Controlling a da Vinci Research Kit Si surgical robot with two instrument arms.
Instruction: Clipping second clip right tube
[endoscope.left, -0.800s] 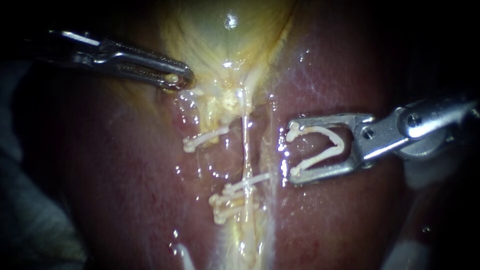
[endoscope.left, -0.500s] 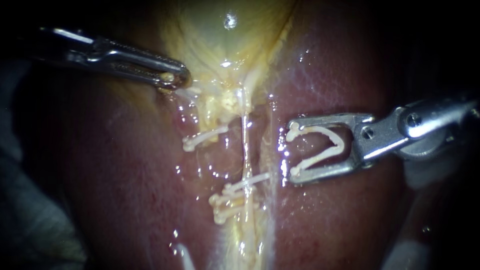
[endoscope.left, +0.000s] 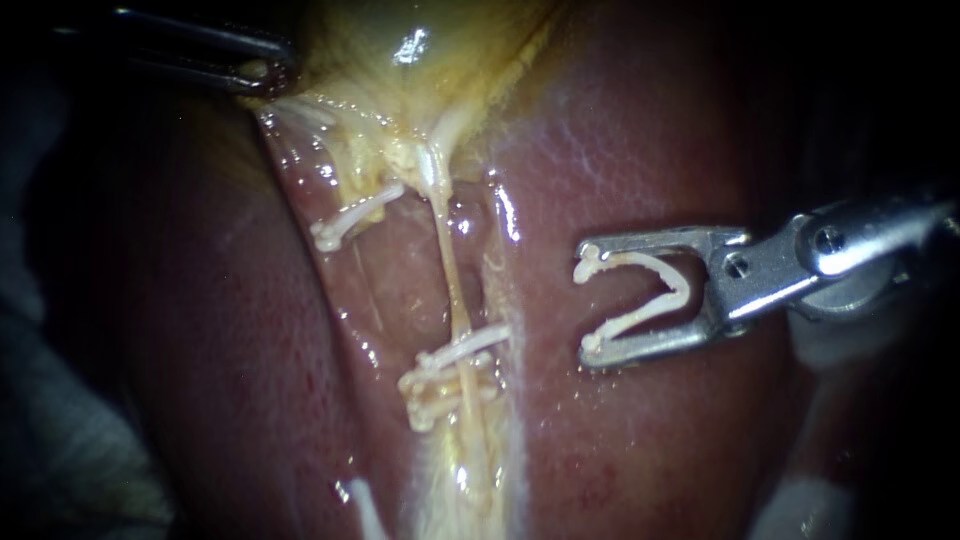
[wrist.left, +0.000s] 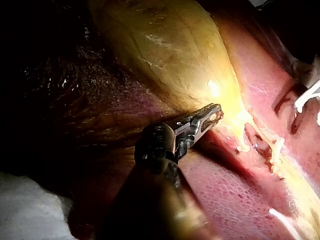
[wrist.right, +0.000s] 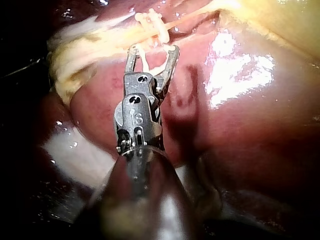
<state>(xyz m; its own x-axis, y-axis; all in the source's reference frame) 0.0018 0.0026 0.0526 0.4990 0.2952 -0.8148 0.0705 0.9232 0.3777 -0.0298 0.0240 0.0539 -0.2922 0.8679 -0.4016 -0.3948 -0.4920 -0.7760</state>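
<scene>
My right instrument (endoscope.left: 588, 300) holds an open white clip (endoscope.left: 650, 290) between its spread jaws, over the liver and to the right of the tubes, touching neither. A thin pale tube (endoscope.left: 452, 280) runs down from the gallbladder neck, with white clips (endoscope.left: 450, 365) across its lower part. Another clip (endoscope.left: 350, 220) sits on the tissue strand to its left. At the upper left, my left instrument (endoscope.left: 255, 70) is shut on the yellow gallbladder (endoscope.left: 400, 60) edge and holds it taut. The left wrist view shows those jaws (wrist.left: 214, 114) on the gallbladder (wrist.left: 170, 50). In the right wrist view my right instrument (wrist.right: 152, 50) stands just short of the clipped tube (wrist.right: 152, 22).
Dark red liver (endoscope.left: 650, 450) lies on both sides of the tube groove. A wet, glistening fold (endoscope.left: 505, 215) runs between the tube and my right instrument. White gauze (wrist.right: 75, 155) lies beside the right instrument's shaft.
My left instrument has pulled the gallbladder edge up and to the left. The tubes and their clips have stretched and tilted that way. My right instrument has stayed put.
</scene>
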